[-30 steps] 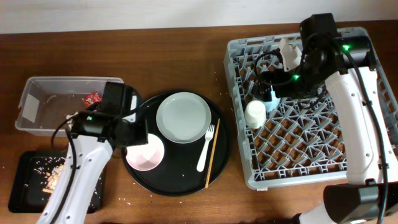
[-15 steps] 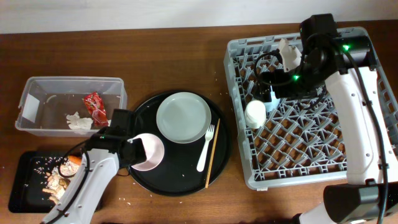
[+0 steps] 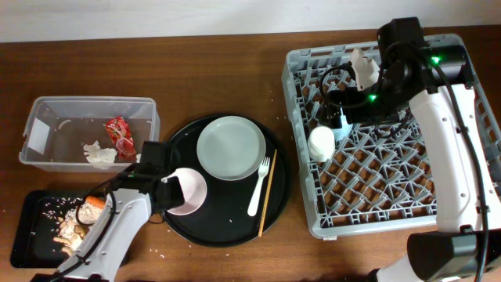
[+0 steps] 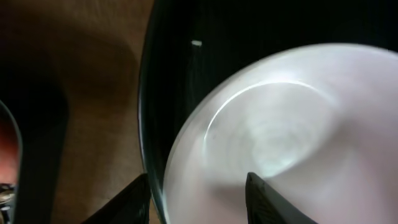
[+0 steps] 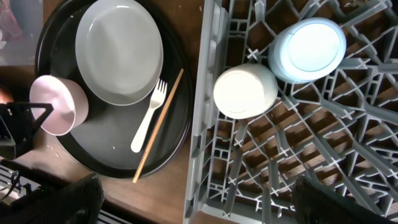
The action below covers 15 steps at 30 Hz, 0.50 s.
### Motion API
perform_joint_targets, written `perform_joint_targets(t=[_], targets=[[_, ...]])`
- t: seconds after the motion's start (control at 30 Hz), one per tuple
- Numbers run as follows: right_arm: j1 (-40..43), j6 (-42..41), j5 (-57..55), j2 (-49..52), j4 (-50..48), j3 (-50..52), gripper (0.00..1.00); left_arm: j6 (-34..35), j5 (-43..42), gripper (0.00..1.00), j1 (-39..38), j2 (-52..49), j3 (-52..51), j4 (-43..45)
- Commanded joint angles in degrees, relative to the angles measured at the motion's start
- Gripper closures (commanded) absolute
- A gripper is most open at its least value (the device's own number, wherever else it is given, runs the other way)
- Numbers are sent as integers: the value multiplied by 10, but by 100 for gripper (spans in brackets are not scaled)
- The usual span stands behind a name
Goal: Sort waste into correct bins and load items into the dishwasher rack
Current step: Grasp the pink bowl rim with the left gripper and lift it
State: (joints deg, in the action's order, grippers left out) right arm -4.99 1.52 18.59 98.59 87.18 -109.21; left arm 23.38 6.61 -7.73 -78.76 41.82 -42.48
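The pinkish-white bowl [image 3: 188,193] sits at the left of the round black tray [image 3: 227,227]. My left gripper [image 3: 166,188] is open with its fingers [image 4: 199,202] straddling the bowl's [image 4: 280,124] left rim. The pale plate [image 3: 231,147], white fork [image 3: 259,188] and chopstick [image 3: 267,196] lie on the same tray. The red wrapper [image 3: 120,135] and napkin [image 3: 98,155] are in the clear tub [image 3: 47,106]. The carrot [image 3: 94,202] and scraps [image 3: 70,225] lie in the shallow black tray [image 3: 35,243]. The cream cup [image 3: 321,143] and blue cup [image 3: 342,129] sit in the rack [image 3: 391,196]. My right gripper [image 3: 344,86] is open and empty above the rack.
In the right wrist view the rack's [image 5: 261,186] left wall stands close to the round tray [image 5: 93,162], with a strip of wooden table [image 5: 186,180] between them. Crumbs lie on the table by the shallow tray.
My left arm has drawn back from over the clear tub towards the front and come down at the bowl's left rim. The right arm has not moved.
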Motion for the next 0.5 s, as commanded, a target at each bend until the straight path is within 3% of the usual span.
perform_joint_targets(t=[0.0,0.03,0.1,0.4,0.47], targets=[[-2,-1,7,-1,1,-7,1,-7,-61,62,3,-4,-5,14],[-2,-1,7,-1,1,-7,1,-7,-60,62,3,-4,-5,14],[-2,-1,7,-1,1,-7,1,-7,-61,72,3,-4,-5,13],[-2,-1,7,-1,1,-7,1,-7,-77,72,3,-4,-16,5],[-2,-1,7,-1,1,-7,1,-7,-77,76,3,-4,-25,17]])
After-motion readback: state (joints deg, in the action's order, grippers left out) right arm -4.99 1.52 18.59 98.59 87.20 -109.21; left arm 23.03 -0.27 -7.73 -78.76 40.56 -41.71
